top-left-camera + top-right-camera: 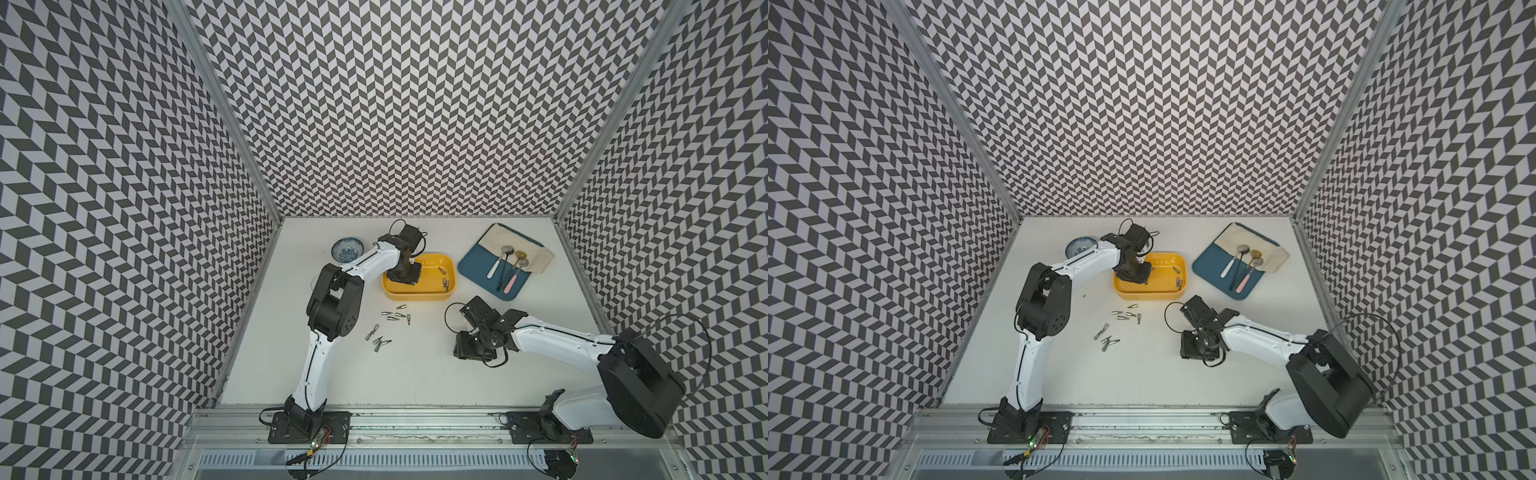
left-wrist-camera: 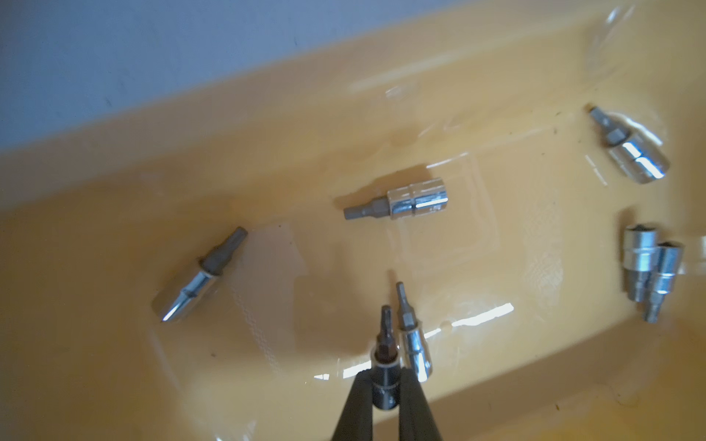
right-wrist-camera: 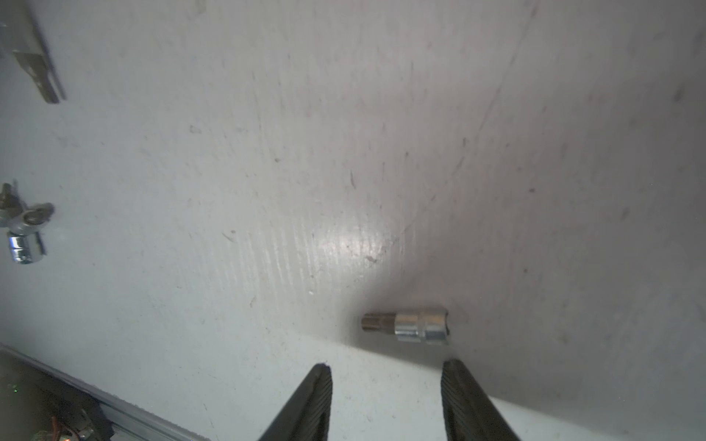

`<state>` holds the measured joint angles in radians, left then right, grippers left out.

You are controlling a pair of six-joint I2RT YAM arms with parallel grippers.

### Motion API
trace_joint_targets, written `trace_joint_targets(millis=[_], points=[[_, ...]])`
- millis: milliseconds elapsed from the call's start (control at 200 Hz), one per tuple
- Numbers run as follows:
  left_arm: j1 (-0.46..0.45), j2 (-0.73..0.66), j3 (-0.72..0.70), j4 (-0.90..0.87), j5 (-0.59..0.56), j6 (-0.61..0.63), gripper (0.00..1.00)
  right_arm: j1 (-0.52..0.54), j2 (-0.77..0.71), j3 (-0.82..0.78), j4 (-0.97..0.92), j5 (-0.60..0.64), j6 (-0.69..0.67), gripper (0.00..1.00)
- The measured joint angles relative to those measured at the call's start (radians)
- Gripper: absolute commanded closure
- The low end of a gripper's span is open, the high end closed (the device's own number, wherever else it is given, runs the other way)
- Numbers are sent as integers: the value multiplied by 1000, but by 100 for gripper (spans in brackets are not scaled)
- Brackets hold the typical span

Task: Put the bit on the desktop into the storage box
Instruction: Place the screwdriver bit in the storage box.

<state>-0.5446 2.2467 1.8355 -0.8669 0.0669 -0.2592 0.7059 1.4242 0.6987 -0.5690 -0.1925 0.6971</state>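
My left gripper [image 2: 386,376] reaches down inside the yellow storage box [image 1: 419,296], shut on a chrome bit [image 2: 385,359] held just above the box floor [image 2: 267,152]. Several bits lie in the box, one [image 2: 414,343] right beside the held one. In both top views more bits [image 1: 395,316] [image 1: 1126,315] lie scattered on the off-white desktop [image 1: 415,382] in front of the box. My right gripper [image 3: 386,372] hangs open low over the desktop, right of that scatter, with one bit [image 3: 407,326] lying crosswise just beyond its fingertips. In the top views its wrist [image 1: 473,345] hides that bit.
A blue-patterned bowl [image 1: 348,250] stands behind the left arm. A blue-and-cream tray [image 1: 473,266] with spoons [image 1: 505,266] lies at the back right. Chevron walls close three sides, and a metal rail [image 1: 415,419] runs along the front edge.
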Motion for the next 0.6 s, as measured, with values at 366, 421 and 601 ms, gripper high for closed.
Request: trace_joint_targets(millis=[366,421,601], points=[[2,2,0,3,2,0,85,0,63,59,2,47,-14,49],[2,2,1,3,2,0,83,0,77,73,2,51,-19,49],[2,2,12,4,1,1,75,-2,112,109,-3,73,-35,50]])
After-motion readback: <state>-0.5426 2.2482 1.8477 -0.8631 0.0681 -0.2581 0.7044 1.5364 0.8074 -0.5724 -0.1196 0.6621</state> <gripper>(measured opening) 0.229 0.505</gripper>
